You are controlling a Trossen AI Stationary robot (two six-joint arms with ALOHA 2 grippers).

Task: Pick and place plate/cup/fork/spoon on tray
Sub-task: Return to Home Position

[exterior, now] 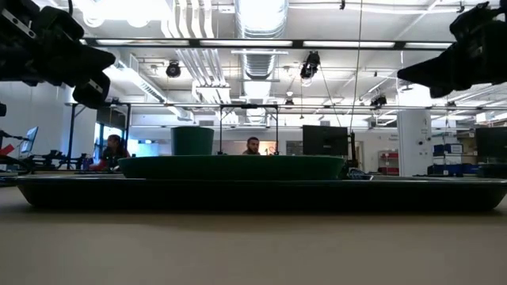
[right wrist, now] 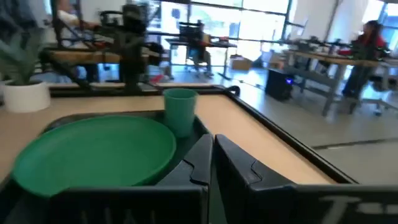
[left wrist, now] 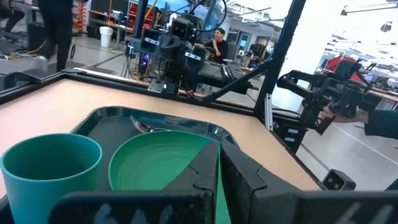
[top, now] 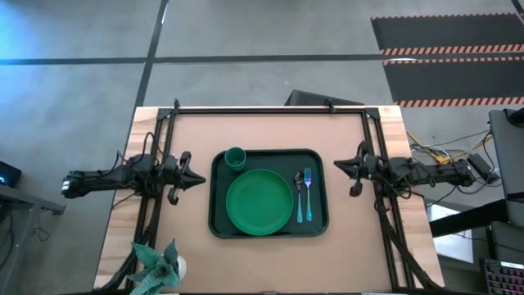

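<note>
The dark green tray (top: 319, 221) lies at the table's middle. On it rest the bright green plate (top: 259, 201), the small green cup (top: 235, 157) upright at its far left corner, and the spoon (top: 299, 197) and the fork (top: 308, 195) side by side to the plate's right, handles toward the near edge. My left gripper (top: 200, 177) hovers shut and empty left of the tray; it also shows in its wrist view (left wrist: 219, 152). My right gripper (top: 337, 166) hovers shut and empty right of the tray, and also shows in its wrist view (right wrist: 211, 142).
A potted plant (top: 160, 264) stands at the table's near left corner. A black frame (top: 270, 108) runs along the far edge and down both sides by the arms. People sit in the room behind the table (exterior: 252, 146).
</note>
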